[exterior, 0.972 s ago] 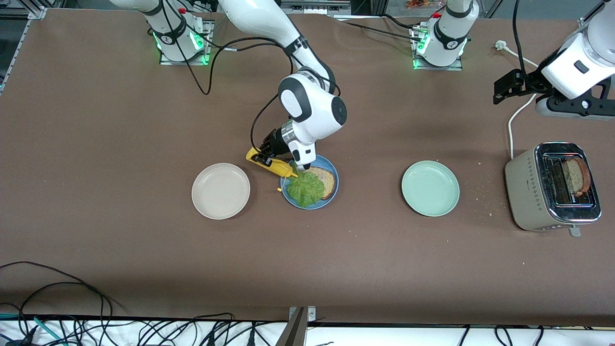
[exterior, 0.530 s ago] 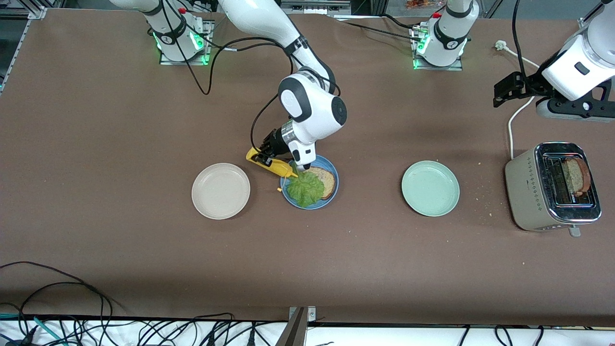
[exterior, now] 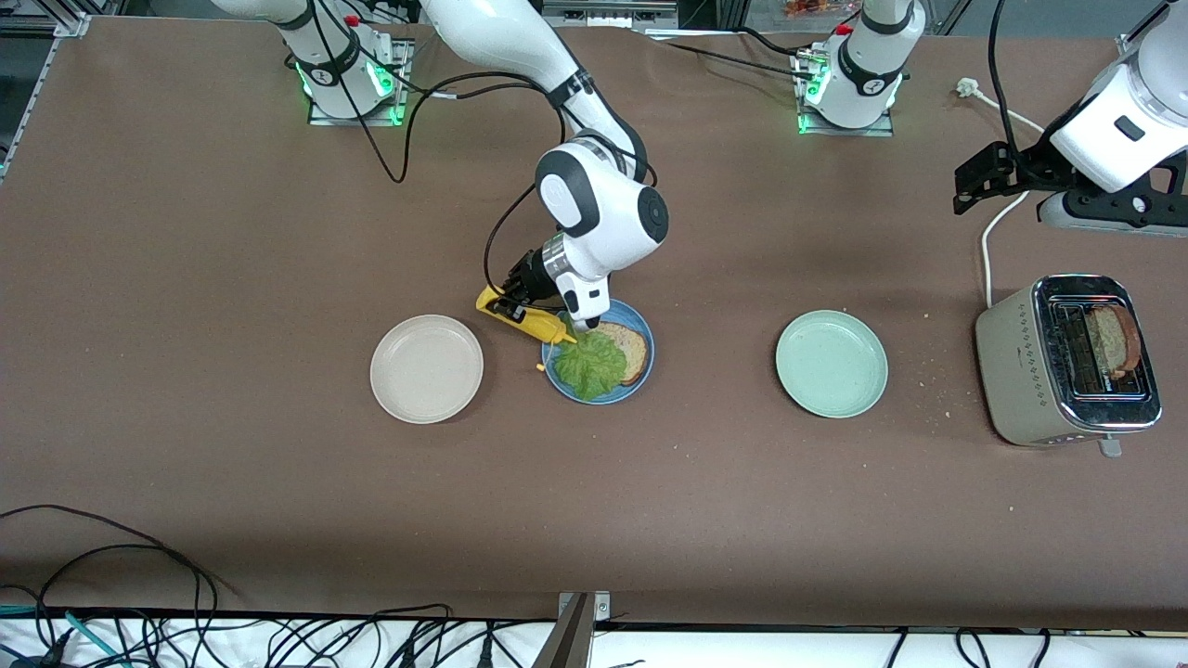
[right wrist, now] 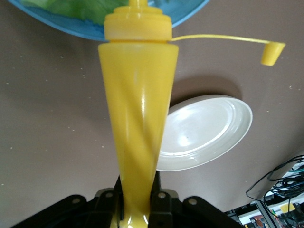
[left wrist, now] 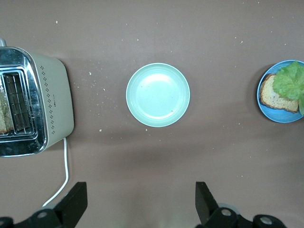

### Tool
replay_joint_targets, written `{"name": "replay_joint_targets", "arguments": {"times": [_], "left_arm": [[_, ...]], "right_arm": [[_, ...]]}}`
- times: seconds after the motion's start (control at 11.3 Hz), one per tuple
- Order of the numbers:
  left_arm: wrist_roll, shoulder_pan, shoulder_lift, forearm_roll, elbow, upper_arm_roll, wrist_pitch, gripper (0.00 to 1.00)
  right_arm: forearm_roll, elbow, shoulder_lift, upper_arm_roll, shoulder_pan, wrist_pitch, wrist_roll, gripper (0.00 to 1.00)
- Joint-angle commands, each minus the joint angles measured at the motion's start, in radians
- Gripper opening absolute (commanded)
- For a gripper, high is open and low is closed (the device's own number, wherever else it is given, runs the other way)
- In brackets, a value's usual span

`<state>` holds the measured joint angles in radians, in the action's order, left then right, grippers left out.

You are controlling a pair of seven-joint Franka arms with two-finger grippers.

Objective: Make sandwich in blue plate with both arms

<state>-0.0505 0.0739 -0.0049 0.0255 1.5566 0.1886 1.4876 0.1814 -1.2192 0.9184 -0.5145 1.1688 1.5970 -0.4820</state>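
The blue plate (exterior: 642,369) lies mid-desk between a cream plate (exterior: 426,368) and a pale green plate (exterior: 832,364). It holds one bread slice (exterior: 627,351) with a lettuce leaf (exterior: 588,366) partly covering it. The right end effector (exterior: 510,301) pinches a yellow squeeze bottle (exterior: 525,321), tilted with its nozzle over the plate's rim and its tethered cap (right wrist: 271,52) hanging open. No writing shows on the bottle. The left end effector (exterior: 972,178) hovers, fingers spread, near the toaster (exterior: 1026,380), where a second slice (exterior: 1116,340) sits half hidden in a slot.
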Motion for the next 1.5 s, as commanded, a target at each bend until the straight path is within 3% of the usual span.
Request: {"name": "replay_joint_targets", "arguments": {"times": [0.0,0.35,0.53,0.71,1.06,1.41], "left_arm": [[0.008,0.010,-0.001,0.007,-0.023,0.000,-0.001,1.00],[0.008,0.012,0.017,0.002,-0.021,-0.001,0.014,1.00],[0.008,0.010,0.045,-0.059,-0.021,0.000,0.040,1.00],[0.012,0.014,0.037,-0.058,-0.026,-0.005,0.039,1.00],[0.006,0.026,0.029,-0.052,-0.053,-0.012,0.031,1.00],[0.006,0.024,0.031,-0.048,-0.076,-0.008,0.030,1.00]], "right_arm": [[-0.063,-0.046,-0.119,0.010,-0.043,0.026,-0.064,0.00],[-0.118,-0.083,-0.225,0.008,-0.066,0.027,-0.121,0.00],[-0.140,-0.095,-0.266,0.025,-0.133,0.030,-0.165,0.00],[-0.192,-0.095,-0.305,0.066,-0.234,0.038,-0.268,0.00],[-0.252,-0.094,-0.351,0.218,-0.521,0.040,-0.508,0.00],[-0.500,-0.089,-0.348,0.229,-0.760,0.040,-0.869,0.00]]}}
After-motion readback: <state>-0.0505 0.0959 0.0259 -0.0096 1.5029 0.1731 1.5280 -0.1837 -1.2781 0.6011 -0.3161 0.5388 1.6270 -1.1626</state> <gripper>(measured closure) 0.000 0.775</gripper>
